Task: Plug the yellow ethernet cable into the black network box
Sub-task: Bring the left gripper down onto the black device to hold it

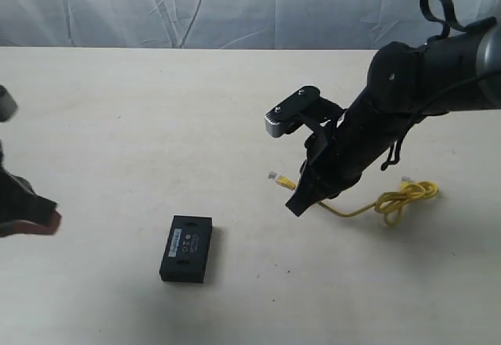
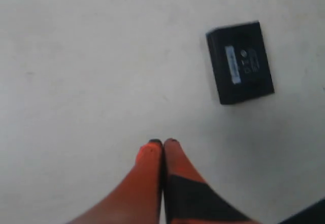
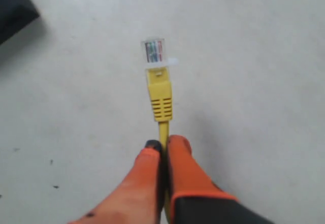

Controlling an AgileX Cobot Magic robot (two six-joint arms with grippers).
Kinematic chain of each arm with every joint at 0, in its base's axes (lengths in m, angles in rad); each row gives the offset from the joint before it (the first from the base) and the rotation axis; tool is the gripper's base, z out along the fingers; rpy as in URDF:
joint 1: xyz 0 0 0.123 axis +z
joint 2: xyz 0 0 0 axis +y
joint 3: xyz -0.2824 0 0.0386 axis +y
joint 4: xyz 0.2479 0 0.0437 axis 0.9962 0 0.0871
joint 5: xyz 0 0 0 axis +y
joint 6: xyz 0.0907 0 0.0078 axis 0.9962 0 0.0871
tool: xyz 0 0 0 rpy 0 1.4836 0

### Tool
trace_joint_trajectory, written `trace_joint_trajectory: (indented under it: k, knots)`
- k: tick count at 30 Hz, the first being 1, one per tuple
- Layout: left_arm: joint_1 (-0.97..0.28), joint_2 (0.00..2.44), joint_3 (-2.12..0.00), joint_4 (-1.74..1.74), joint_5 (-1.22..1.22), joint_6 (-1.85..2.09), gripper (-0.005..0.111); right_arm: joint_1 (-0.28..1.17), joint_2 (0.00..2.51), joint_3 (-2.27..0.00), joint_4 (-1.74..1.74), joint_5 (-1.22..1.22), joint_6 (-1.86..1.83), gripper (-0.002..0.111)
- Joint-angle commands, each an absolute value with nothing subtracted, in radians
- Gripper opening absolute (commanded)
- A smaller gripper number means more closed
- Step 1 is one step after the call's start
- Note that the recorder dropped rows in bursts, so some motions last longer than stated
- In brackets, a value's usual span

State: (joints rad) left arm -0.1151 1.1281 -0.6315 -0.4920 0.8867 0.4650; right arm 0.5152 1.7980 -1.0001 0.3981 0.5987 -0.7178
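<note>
Your right gripper (image 3: 163, 144) pinches the yellow ethernet cable (image 3: 160, 99) just behind its plug, over the middle of the table (image 1: 117, 110). Bare surface separates it from the black network box (image 1: 186, 249), nearer the front edge. Your left gripper (image 2: 162, 142), closed and empty, sits by the left edge.

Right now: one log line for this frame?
right gripper: shut on yellow ethernet cable | left gripper: shut, empty | black network box: on table, cable not plugged in

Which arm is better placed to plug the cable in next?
Right arm: its jaws grip the yellow ethernet cable just behind the plug. The left arm has shut, empty jaws, apart from the black network box.
</note>
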Motion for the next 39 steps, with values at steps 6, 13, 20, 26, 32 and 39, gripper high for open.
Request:
trace_joint_trajectory:
  k: [6, 13, 20, 26, 32, 39]
  knots:
    - [-0.494, 1.375, -0.62, -0.624, 0.673, 0.489, 0.0, 0.488, 1.788, -1.0, 0.393, 0.586, -0.703, 0.0]
    - [-0.616, 1.534, -0.62, -0.759, 0.584, 0.6, 0.0, 0.488, 1.788, -1.0, 0.392, 0.563, -0.703, 0.0]
    - [-0.632, 1.631, -0.62, -0.772, 0.484, 0.635, 0.0, 0.488, 1.788, -1.0, 0.392, 0.557, -0.703, 0.0]
    - [-0.632, 1.664, -0.62, -0.77, 0.359, 0.658, 0.0, 0.488, 1.788, -1.0, 0.393, 0.547, -0.703, 0.0]
    - [-0.632, 1.664, -0.648, -0.765, 0.306, 0.667, 0.0, 0.501, 1.788, -1.0, 0.414, 0.59, -0.706, 0.0]
    - [-0.561, 1.657, -0.768, -0.678, 0.425, 0.688, 0.0, 0.607, 1.788, -1.0, 0.336, 0.661, -0.707, 0.0]
